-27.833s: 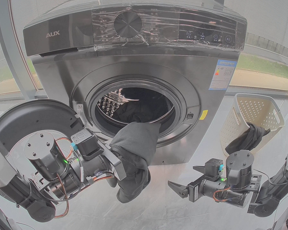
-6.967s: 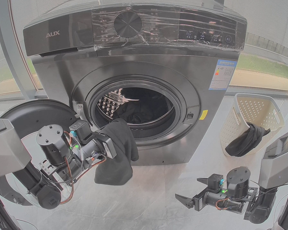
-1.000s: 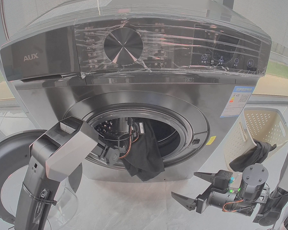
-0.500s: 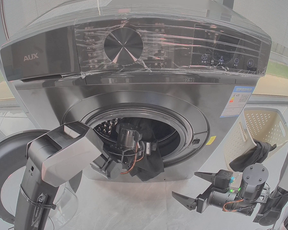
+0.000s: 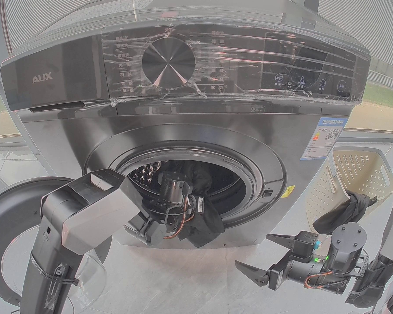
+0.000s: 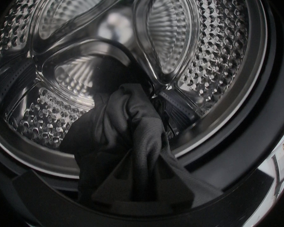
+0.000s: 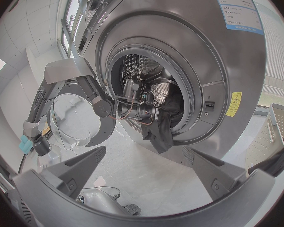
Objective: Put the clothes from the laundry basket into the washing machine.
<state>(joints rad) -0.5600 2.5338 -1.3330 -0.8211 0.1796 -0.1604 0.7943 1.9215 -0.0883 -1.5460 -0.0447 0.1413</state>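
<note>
Dark garment [image 6: 132, 117]: in closing left pincer [image 6: 144, 174], bunched ahead of it in drum [image 6: 167, 32], tail hanging below over washing machine [image 5: 196, 127] rim.
Right pincer [image 5: 253, 251]: wide open, empty.
Second garment [image 5: 343, 212]: beyond right pincer, draped over laundry basket [image 5: 362, 166] rim.

Setting: a laundry corner in a bright, glass-walled room; whether it is a home or a test space cannot be told.
Appliance: grey steel front-loading washing machine [image 5: 196, 123], round glass door [image 5: 8, 214] swung open, perforated steel drum [image 6: 211, 48] exposed.
Laundry: black garment [image 5: 205, 225] draped over the drum's lip; cream perforated plastic laundry basket [image 5: 367, 171] beside the machine, dark cloth [image 5: 345, 212] over its rim.
Floor: glossy pale grey tiles [image 5: 183, 280].
Surroundings: tall windows [image 5: 380, 105] behind the machine, with grass outside; white tiled ceiling [image 7: 28, 26].
Detail: clear plastic film [image 5: 231, 62] taped over the control panel.
</note>
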